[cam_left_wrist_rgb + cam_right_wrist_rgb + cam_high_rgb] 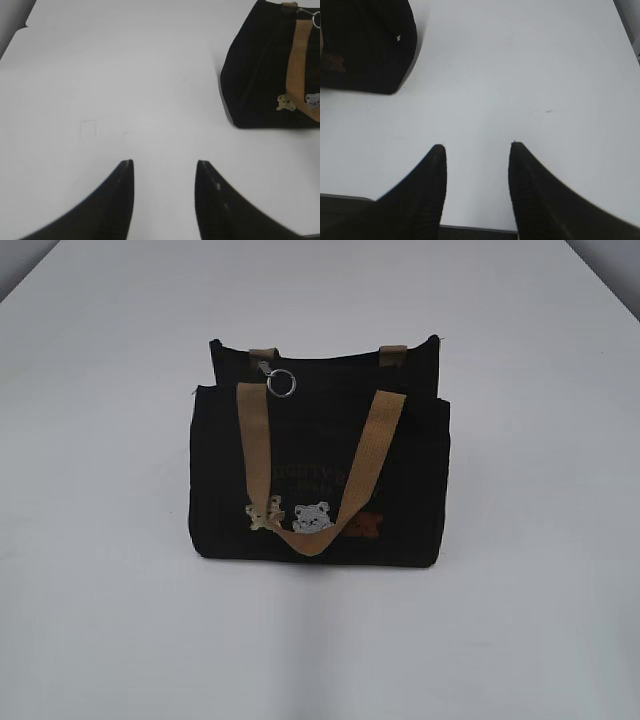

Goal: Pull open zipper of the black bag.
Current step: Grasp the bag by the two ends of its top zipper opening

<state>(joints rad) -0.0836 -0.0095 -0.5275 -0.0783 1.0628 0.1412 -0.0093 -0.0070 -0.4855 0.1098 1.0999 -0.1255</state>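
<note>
The black bag stands upright in the middle of the white table, with two tan handles and bear patches on its front. Its zipper pull with a thin silver ring hangs at the top left of the bag; the ring also shows at the edge of the left wrist view. The zipper line itself is too dark to make out. My left gripper is open over bare table, left of the bag. My right gripper is open too, to the right of the bag. Neither arm appears in the exterior view.
The white table spreads around the bag on all sides. Its near edge shows under my right gripper, and its side edges show at the top of the exterior view.
</note>
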